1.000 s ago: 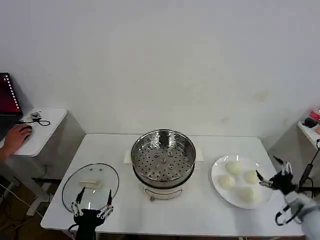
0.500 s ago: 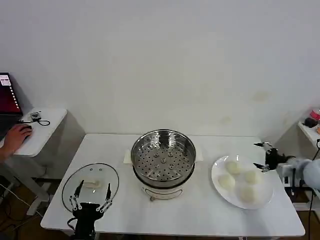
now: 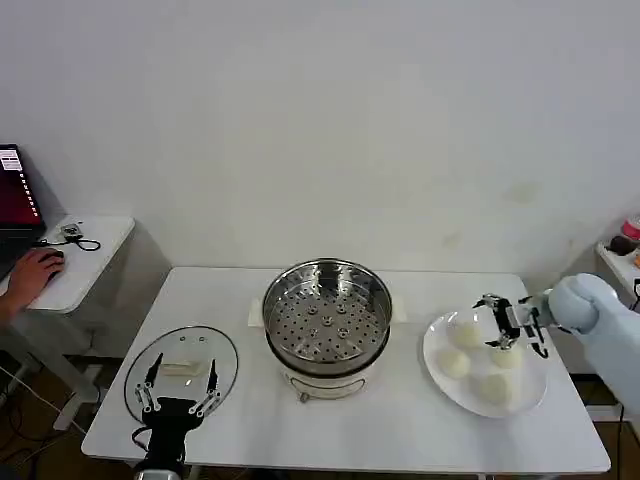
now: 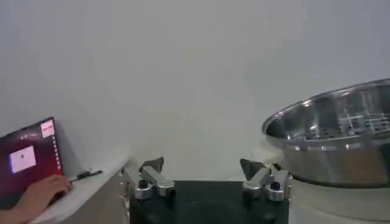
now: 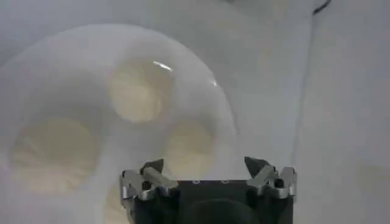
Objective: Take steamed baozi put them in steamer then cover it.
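Desk (image 3: 400, 440): white, front strip bare from cover to plate, open surface between steamer and plate, also at the far right corner.

Steamer (image 3: 327, 322): one, desk centre, uncovered, perforated tray bare. Sits near the back edge on a white base. Its rim also shows in the left wrist view (image 4: 341, 122).

Plate (image 3: 437, 378): one, white, right of steamer and apart from it, near the desk's right edge.

Cover (image 3: 182, 370): one, glass, flat on the desk's front-left corner, handle up, rim close to the front and left edges.

Baozi (image 3: 456, 364): four, all on the plate, none in the steamer. Three clear in the right wrist view (image 5: 137, 94); the fourth is mostly hidden behind the pincer body.

Right pincer (image 3: 505, 322): arm reaches in from the right, above the plate, still clear of the buns, fingers spread wide, holding nothing.

Left pincer (image 3: 178, 388): at the desk's front-left edge, over the near rim of the cover, pointing away from the robot, fingers spread, empty.
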`<action>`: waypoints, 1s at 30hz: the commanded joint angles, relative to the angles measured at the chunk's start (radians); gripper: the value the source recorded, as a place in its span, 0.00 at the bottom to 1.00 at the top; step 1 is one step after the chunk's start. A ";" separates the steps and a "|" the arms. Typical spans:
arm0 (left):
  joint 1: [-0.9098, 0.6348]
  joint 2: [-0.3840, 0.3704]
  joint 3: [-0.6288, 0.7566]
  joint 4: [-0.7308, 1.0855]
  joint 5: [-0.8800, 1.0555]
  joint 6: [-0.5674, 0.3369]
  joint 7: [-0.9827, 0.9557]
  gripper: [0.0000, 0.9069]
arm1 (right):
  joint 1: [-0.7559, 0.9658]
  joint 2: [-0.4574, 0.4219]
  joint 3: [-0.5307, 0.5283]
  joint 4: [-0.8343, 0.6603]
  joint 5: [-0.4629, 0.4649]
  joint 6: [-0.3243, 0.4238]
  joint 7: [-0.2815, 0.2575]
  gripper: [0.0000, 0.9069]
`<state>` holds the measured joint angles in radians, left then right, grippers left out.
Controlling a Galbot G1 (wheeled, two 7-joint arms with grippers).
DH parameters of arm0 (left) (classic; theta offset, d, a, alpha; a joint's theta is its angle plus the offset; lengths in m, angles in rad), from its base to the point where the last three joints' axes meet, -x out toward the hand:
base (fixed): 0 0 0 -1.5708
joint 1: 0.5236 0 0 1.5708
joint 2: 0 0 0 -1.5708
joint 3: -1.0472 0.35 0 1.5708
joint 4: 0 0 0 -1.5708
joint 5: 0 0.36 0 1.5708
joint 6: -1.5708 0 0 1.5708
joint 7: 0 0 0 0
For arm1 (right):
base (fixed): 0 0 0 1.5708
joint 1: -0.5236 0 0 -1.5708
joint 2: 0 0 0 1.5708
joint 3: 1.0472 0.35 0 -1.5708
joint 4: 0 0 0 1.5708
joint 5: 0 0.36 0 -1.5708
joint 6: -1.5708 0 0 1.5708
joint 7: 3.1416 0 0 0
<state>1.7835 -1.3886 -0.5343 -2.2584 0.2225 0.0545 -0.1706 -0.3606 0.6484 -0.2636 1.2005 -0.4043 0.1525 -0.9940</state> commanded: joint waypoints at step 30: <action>-0.007 -0.005 -0.008 -0.001 -0.002 -0.005 -0.004 1.00 | 0.233 0.092 -0.238 -0.153 0.032 -0.046 -0.073 0.69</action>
<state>1.7788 -1.3968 -0.5416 -2.2616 0.2245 0.0509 -0.1744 -0.1837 0.8031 -0.4743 0.9726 -0.4112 0.0867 -1.0491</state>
